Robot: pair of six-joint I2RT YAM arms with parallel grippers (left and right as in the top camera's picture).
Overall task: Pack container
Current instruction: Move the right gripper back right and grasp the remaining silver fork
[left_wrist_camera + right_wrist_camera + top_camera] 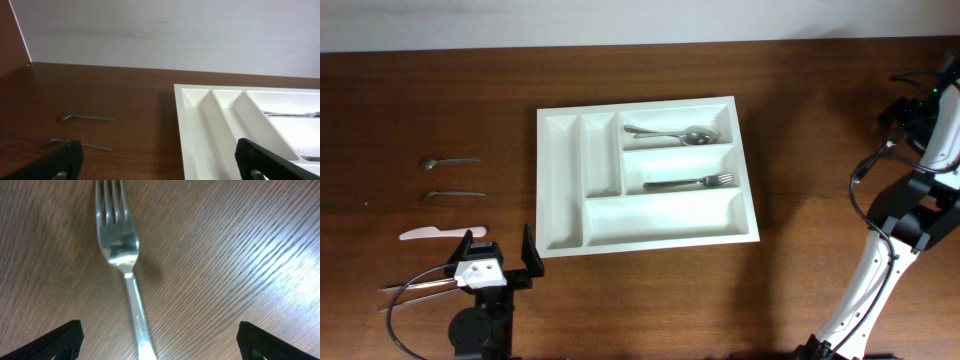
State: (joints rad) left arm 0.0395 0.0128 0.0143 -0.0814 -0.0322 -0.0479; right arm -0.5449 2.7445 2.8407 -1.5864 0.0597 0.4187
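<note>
The white five-compartment container (560, 180) lies mid-table. A spoon (672, 134) lies in its upper right compartment and a fork (692, 183) in the one below. My left gripper (498, 246) is open and empty, just off the container's front left corner. In the left wrist view the open fingers (160, 165) frame bare table and the container's left rim (192, 125). My right arm (923, 110) is at the far right edge. My right gripper (159, 341) is open over a metal fork (119, 242) that lies on the table, handle between the fingers.
On the table to the left lie a small spoon (448, 161), a second metal utensil (455, 194) and a white plastic knife (440, 233). The first two also show in the left wrist view (87, 117) (82, 145). More utensils (415, 288) lie beside the left arm's base.
</note>
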